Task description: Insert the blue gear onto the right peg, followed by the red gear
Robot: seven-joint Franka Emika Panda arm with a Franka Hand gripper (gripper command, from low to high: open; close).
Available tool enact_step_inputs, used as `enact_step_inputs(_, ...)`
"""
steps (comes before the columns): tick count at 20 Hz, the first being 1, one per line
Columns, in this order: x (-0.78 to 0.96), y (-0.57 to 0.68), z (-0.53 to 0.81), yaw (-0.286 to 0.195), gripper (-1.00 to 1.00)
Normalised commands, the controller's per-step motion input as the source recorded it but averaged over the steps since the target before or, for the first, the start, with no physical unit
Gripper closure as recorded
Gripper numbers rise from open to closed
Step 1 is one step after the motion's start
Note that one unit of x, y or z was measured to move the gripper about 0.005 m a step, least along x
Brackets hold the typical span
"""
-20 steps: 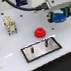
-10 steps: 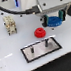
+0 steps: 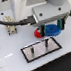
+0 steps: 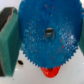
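My gripper (image 3: 51, 29) is shut on the blue gear (image 3: 53, 27), which hangs a little above the white table. In the wrist view the blue gear (image 4: 47, 32) fills most of the picture, clamped between the teal fingers (image 4: 9, 37). The red gear (image 3: 39, 31) lies on the table just beside and partly behind the blue one; only its edge (image 4: 50, 72) shows past the blue gear. The grey plate (image 3: 55, 44) lies in front of the gripper. On it stand the right peg (image 3: 46, 42) and a second pin (image 3: 33, 49), both bare.
A small beige fixture (image 3: 11, 26) stands toward the exterior view's left, with a black cable (image 3: 1, 21) running past it. The arm's white body (image 3: 36, 3) fills the upper part of the exterior view.
The arm has come down and toward the exterior view's left with the blue gear. It now hangs next to the red gear and partly covers it. The red gear and plate have not moved.
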Motion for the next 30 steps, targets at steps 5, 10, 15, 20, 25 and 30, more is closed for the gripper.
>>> enact_step_inputs(5,0.29,-0.22,-0.13,0.0,1.0)
enact_step_inputs(10,0.16,-0.2,-0.19,0.0,1.0)
enact_step_inputs(15,0.17,-0.02,-0.2,0.0,1.0)
enact_step_inputs(20,0.15,0.0,-0.23,0.0,1.0)
enact_step_inputs(25,0.08,0.02,-0.13,0.0,1.0)
enact_step_inputs(30,-0.06,0.08,0.26,0.0,-1.0)
